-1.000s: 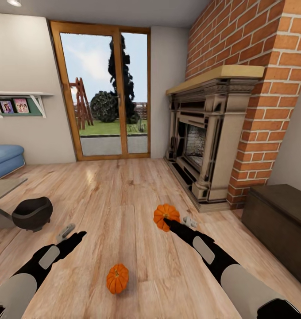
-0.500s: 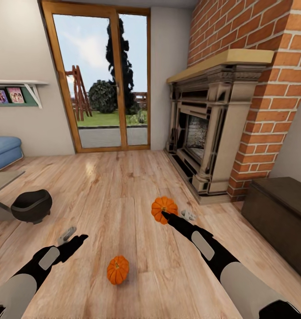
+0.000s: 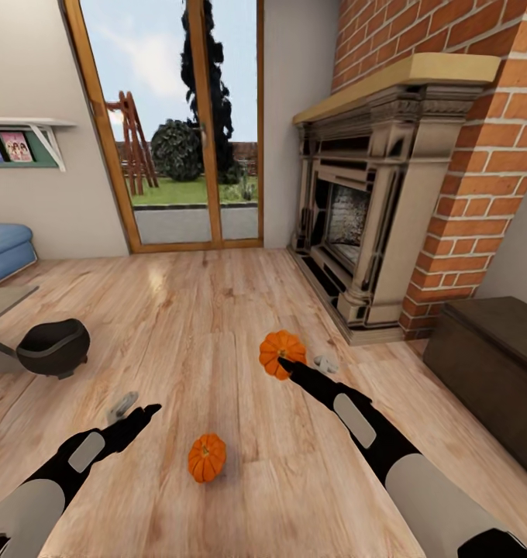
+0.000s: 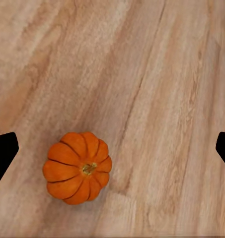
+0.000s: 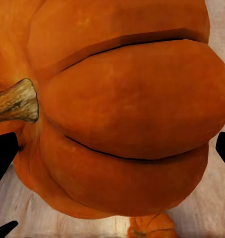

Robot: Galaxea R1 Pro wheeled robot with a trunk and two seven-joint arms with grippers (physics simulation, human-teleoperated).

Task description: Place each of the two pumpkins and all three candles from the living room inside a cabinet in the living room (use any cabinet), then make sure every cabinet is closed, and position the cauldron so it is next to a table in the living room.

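So we're in the living room, looking down over a light wood plank floor (image 3: 217, 310) with both arms stretched out in front of us; our right gripper (image 3: 283, 364) is up against the farther pumpkin (image 3: 281, 353), and the right wrist view puts that pumpkin (image 5: 122, 109) huge and close between the two dark fingertips (image 5: 3, 153), stem pointing sideways; the tips sit wide at either edge of that picture, so the pincer looks spread around it, though we honestly can't tell if it's actually touching the sides. The small grey thing (image 3: 325, 363) just beside that pumpkin is part of our right gripper.

The nearer pumpkin (image 3: 207, 457) sits on the planks between our two arms, stem up; the left wrist view looks straight down on it (image 4: 77, 167), and the left gripper (image 3: 143, 413) hangs over the floor with its fingers spread wide and nothing in them; that pumpkin is well apart from them.

Off to our left the black cauldron (image 3: 54, 347) stands upright on the floor, right next to the glassy table (image 3: 4, 298); the dark brown cabinet (image 3: 492, 372) is over on the right, past the brick chimney (image 3: 480, 194) and the fireplace (image 3: 364, 209); the front we can see looks closed. Glass doors (image 3: 178, 132) are straight ahead.
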